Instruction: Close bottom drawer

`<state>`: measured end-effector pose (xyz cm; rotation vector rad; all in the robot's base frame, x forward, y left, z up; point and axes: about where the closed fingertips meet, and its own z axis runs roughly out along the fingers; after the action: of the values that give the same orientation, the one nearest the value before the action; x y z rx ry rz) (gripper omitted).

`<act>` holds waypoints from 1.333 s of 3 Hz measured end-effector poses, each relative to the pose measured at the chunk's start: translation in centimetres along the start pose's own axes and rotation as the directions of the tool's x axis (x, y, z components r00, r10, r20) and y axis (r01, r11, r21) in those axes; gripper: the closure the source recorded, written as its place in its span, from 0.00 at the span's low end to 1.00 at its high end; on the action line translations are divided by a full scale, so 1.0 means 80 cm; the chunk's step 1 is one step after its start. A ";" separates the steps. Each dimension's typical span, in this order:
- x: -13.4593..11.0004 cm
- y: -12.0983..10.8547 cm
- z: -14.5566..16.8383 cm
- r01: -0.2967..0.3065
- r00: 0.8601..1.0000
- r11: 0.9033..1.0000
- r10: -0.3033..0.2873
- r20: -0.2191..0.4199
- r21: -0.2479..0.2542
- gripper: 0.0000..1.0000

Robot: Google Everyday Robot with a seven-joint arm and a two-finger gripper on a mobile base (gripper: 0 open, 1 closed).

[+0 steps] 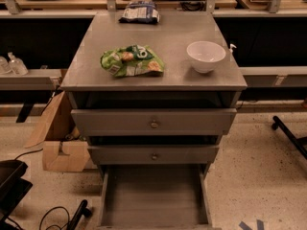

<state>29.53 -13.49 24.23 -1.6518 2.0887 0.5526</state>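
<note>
The bottom drawer (153,195) of the grey cabinet is pulled far out toward me. Its shallow grey tray is empty. Its front panel and knob are cut off by the lower edge of the camera view. Above it are two grey drawer fronts, each with a small brass knob: the upper (153,122) and the middle (153,155). The gripper is not in view, so I cannot place it relative to the drawer.
On the cabinet top (86,75) lie a green snack bag (132,60), a white bowl (206,56) and a blue bag (139,12). A cardboard box (60,143) stands on the floor at left. A black object (10,186) and cable (53,214) sit at lower left. A black chair leg (290,135) is at right.
</note>
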 end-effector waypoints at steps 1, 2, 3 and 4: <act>0.001 0.005 0.043 -0.001 0.998 0.999 0.003 0.061 -0.039 1.00; 0.006 0.001 0.097 -0.007 0.990 0.998 0.016 0.137 -0.064 1.00; 0.018 -0.031 0.159 0.000 0.983 0.998 0.011 0.183 -0.058 1.00; 0.036 -0.076 0.186 -0.004 0.982 1.000 0.008 0.190 -0.025 1.00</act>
<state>36.02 -8.94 9.94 -1.5406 1.9564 0.7113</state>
